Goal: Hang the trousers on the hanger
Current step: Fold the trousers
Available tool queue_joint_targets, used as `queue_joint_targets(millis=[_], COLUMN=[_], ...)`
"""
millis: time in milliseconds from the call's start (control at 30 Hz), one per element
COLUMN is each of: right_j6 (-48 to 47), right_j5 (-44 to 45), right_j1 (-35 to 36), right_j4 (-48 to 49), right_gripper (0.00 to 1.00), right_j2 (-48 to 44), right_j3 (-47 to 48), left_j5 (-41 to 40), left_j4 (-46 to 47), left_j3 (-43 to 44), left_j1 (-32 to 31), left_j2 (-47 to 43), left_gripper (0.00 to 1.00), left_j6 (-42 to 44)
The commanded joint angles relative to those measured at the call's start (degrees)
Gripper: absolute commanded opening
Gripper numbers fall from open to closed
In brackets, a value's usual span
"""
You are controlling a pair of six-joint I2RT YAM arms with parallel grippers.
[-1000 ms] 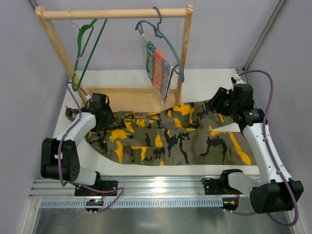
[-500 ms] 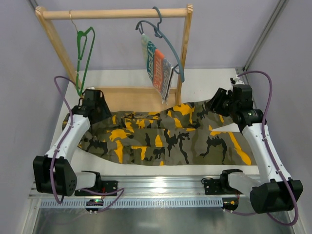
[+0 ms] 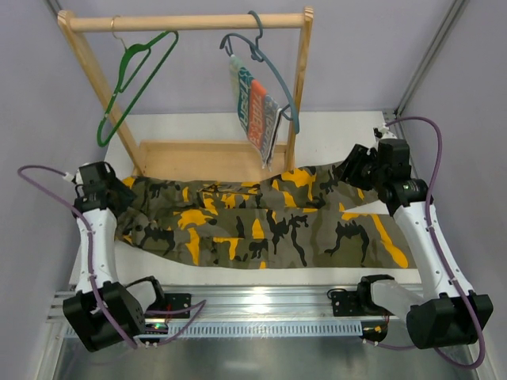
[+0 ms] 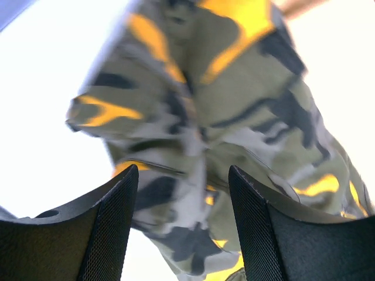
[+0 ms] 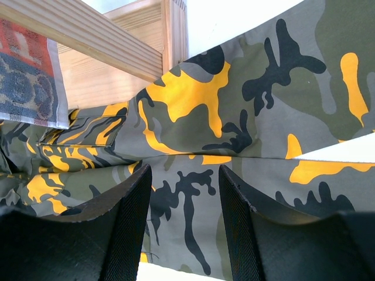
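White table (image 3: pixel 341 131) under the trousers (image 3: pixel 269 226); my left gripper (image 4: pixel 183 175) and right gripper (image 5: pixel 184 175) gape empty, so I'd pinch the cloth deep and squarely.

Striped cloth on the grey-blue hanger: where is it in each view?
Top external: striped cloth upper centre, hanging from the rail.
Left wrist: not in it.
Right wrist: top-left corner.
Shared landmark: camouflage trousers, in all three views.

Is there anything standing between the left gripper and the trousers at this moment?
Nothing visible does. In the left wrist view the left gripper is open and frames only the crumpled end of the trousers, which lie on the white table. No other object lies between them.
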Motion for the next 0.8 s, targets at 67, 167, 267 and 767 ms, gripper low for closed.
queue_joint_targets(millis=[67,167,267,767], right_j6=[0.2,0.0,-0.1,-2.0], right_j5=[-1.1,-1.2,-1.0,0.3], right_j1=[0.4,0.5,0.5,0.4], right_j4=[1.7,1.5,1.6,0.2], right_gripper=[0.53,0.53,0.53,0.53], right_j2=[-1.4,-1.4,-1.4,0.0], right_j3=[0.7,0.6,0.6,1.4], left_j5=[2.9,1.3,-3.3,-0.4], left_j4=[-2.9,-4.0,-7.0,8.1], left_j3=[-1.9,-3.3,-2.8,-15.3], left_j1=[14.9,19.6,21.7,24.3], left_j2=[-2.0,0.8,3.7,2.3], left_gripper=[0.64,0.62,0.61,0.63], left_j6=[-1.5,-4.5,-7.3,-12.8])
